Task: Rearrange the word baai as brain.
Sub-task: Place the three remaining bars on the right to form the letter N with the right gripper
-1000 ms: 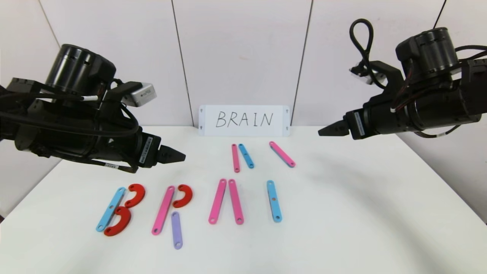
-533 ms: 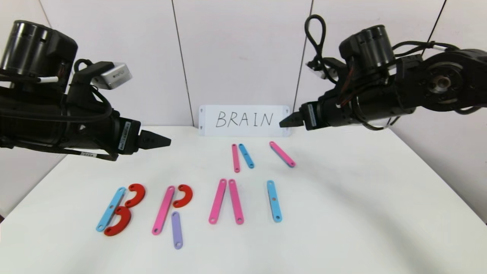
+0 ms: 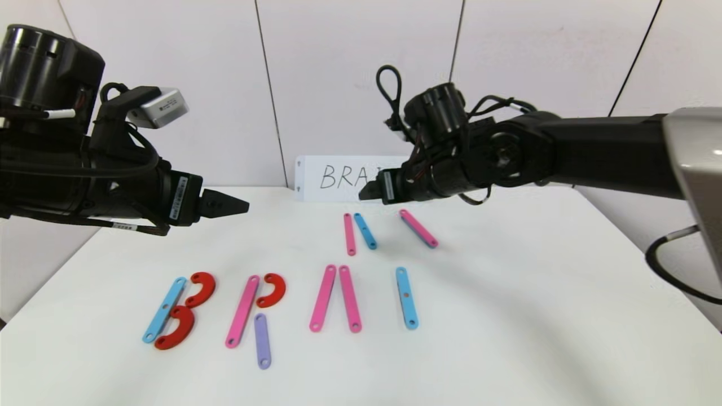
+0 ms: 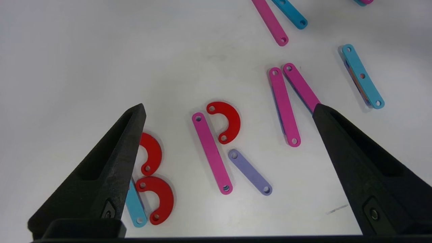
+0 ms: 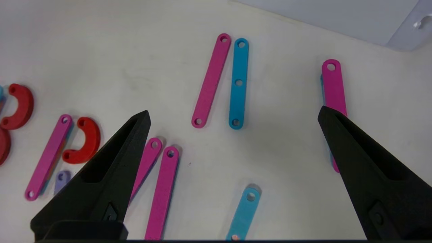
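Strips point(image 3: 322, 298) flat, curves point(image 3: 271, 290) C-shaped.

- Bright, even light falls from overhead on the white table point(image 3: 507, 316), with no hard glare on it.
- Soft, wide shadows of the right arm point(image 3: 592, 146) spread across the table's far right part (faint, blurred at their edges).
- The plastic strips point(image 4: 212, 152) cast only thin, close shadows.
- The head view keeps straight lines straight near its edges.
- In both wrist views the black fingers point(image 5: 101, 179) up close look slightly soft; the table surface stays sharp.
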`<state>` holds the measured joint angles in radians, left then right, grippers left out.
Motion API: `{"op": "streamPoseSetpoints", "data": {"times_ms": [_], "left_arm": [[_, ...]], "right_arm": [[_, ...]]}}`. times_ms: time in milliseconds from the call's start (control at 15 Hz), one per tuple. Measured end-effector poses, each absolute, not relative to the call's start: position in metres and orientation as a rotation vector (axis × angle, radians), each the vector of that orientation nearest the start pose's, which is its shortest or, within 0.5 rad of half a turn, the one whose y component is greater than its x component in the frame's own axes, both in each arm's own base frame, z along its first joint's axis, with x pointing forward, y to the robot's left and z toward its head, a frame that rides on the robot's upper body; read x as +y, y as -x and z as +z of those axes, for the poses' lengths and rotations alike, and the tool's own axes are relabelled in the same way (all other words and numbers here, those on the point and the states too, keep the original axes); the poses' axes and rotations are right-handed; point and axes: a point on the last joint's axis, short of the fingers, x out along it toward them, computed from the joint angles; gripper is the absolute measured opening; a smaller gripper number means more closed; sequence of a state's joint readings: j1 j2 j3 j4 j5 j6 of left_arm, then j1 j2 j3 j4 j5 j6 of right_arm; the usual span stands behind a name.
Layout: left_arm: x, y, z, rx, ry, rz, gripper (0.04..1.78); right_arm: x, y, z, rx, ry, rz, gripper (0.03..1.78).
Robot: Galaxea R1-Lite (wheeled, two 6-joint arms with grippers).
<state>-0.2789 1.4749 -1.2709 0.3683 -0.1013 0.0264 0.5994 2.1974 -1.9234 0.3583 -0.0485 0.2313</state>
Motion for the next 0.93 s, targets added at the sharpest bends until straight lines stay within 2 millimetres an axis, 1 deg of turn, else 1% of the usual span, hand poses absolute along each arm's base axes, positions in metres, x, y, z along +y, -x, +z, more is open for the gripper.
{"op": "streamPoseSetpoints", "data": {"times_ms": [133, 267, 533, 667, 933], "left_arm": [[-0.066, -0.237, 0.281, 0.560, -0.086, -0.367, 1.73], [-0.064, -0.239, 0.281, 0.555, -0.087, -0.356, 1.73], [-0.062, -0.241, 0.280, 0.559, -0.088, -0.351, 1.73], [-0.061, -0.241, 0.280, 0.559, -0.089, -0.345, 1.73], [-0.060, -0.242, 0.279, 0.561, -0.089, -0.342, 1.73]], "right_arm": [[0.268, -0.374, 0.190, 0.673, 0.003, 0.457, 1.74], [0.278, -0.379, 0.174, 0.682, 0.002, 0.469, 1.74], [0.301, -0.386, 0.151, 0.645, -0.052, 0.515, 1.74], [0.308, -0.390, 0.138, 0.634, -0.052, 0.518, 1.74], [0.322, -0.389, 0.114, 0.656, -0.022, 0.515, 1.74]]}}
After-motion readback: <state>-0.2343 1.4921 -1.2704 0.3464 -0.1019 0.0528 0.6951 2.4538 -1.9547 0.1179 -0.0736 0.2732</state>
